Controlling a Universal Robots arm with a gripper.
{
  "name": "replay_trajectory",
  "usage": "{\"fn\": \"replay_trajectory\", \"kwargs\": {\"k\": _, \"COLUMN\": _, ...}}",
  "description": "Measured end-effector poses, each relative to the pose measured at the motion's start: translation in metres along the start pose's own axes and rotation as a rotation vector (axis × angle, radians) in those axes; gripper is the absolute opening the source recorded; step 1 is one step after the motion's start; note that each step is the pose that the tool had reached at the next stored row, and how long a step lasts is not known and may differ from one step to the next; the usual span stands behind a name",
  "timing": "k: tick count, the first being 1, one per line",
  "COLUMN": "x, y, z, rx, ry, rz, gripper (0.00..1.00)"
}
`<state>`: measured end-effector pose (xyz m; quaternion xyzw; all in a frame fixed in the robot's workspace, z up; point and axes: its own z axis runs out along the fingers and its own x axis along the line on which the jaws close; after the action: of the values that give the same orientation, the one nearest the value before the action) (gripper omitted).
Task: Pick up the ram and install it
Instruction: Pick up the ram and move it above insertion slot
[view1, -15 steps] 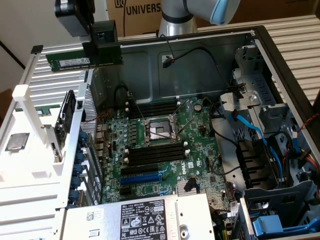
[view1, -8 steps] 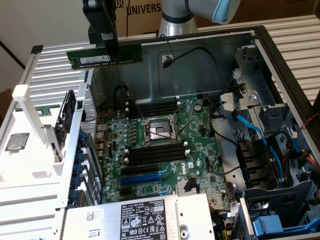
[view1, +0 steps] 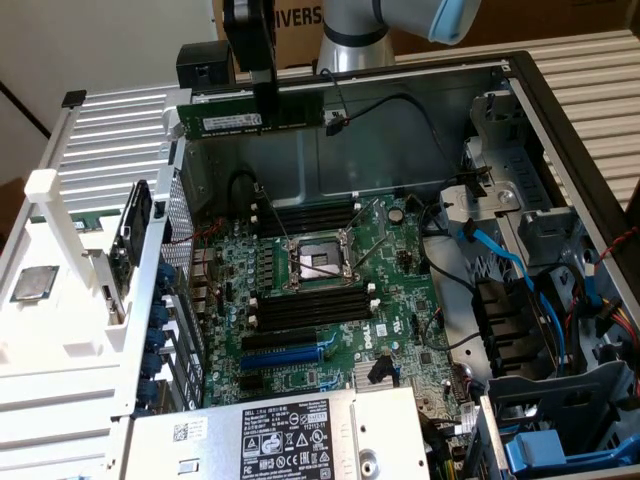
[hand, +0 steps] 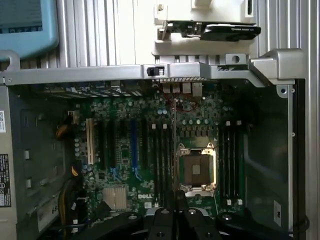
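- One ram stick sits between the jaws, which are closed on it, its flat face upright.
- Its long axis runs out to both sides of the gripper, more toward the exterior view's left.
- Below the jaws, apart from the stick, lie the black memory slots, running roughly parallel to it.

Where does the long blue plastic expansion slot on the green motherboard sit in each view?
Exterior view: just below the centre, slightly to the exterior view's left, a blue bar.
Wrist view: across the nearer black memory slots from the CPU socket.
Shared landmark: the square, metal-framed CPU socket.
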<state>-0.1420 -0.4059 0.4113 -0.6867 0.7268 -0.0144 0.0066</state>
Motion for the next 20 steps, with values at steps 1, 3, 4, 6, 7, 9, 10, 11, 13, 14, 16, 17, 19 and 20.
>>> {"fn": "replay_trajectory", "kwargs": {"k": 1, "x": -0.004, "y": -0.0177, "z": 0.0078, "rx": -0.0006, "ry": 0.0, "rz": 0.0, "gripper": 0.12}}
{"fn": "replay_trajectory", "kwargs": {"k": 3, "x": -0.008, "y": -0.0237, "z": 0.0115, "rx": -0.0008, "ry": 0.0001, "rz": 0.0, "gripper": 0.12}}
{"fn": "replay_trajectory", "kwargs": {"k": 4, "x": -0.01, "y": -0.0239, "z": 0.0134, "rx": -0.0008, "ry": 0.0, "rz": 0.0, "gripper": 0.12}}
{"fn": "replay_trajectory", "kwargs": {"k": 6, "x": -0.013, "y": -0.0237, "z": 0.017, "rx": -0.0008, "ry": 0.0, "rz": 0.0, "gripper": 0.12}}
{"fn": "replay_trajectory", "kwargs": {"k": 7, "x": -0.015, "y": -0.0235, "z": 0.0188, "rx": -0.0008, "ry": 0.0, "rz": 0.0, "gripper": 0.12}}
{"fn": "replay_trajectory", "kwargs": {"k": 9, "x": -0.017, "y": -0.0233, "z": 0.0226, "rx": -0.0008, "ry": 0.0, "rz": 0.0, "gripper": 0.12}}
{"fn": "replay_trajectory", "kwargs": {"k": 10, "x": -0.017, "y": -0.0233, "z": 0.0243, "rx": -0.0007, "ry": -0.0001, "rz": -0.001, "gripper": 0.12}}
{"fn": "replay_trajectory", "kwargs": {"k": 11, "x": -0.017, "y": -0.0233, "z": 0.0261, "rx": -0.0007, "ry": -0.0002, "rz": -0.003, "gripper": 0.12}}
{"fn": "replay_trajectory", "kwargs": {"k": 13, "x": -0.017, "y": -0.0231, "z": 0.0298, "rx": -0.0007, "ry": -0.0004, "rz": -0.008, "gripper": 0.12}}
{"fn": "replay_trajectory", "kwargs": {"k": 14, "x": -0.017, "y": -0.023, "z": 0.0316, "rx": -0.0007, "ry": -0.0005, "rz": -0.012, "gripper": 0.12}}
{"fn": "replay_trajectory", "kwargs": {"k": 16, "x": -0.017, "y": -0.0229, "z": 0.0346, "rx": -0.0006, "ry": -0.0026, "rz": -0.023, "gripper": 0.12}}
{"fn": "replay_trajectory", "kwargs": {"k": 17, "x": -0.017, "y": -0.0229, "z": 0.0351, "rx": -0.0007, "ry": -0.0041, "rz": -0.03, "gripper": 0.12}}
{"fn": "replay_trajectory", "kwargs": {"k": 19, "x": -0.017, "y": -0.023, "z": 0.0351, "rx": -0.0008, "ry": -0.0041, "rz": -0.031, "gripper": 0.12}}
{"fn": "replay_trajectory", "kwargs": {"k": 20, "x": -0.017, "y": -0.023, "z": 0.0351, "rx": -0.0008, "ry": -0.0041, "rz": -0.031, "gripper": 0.12}}
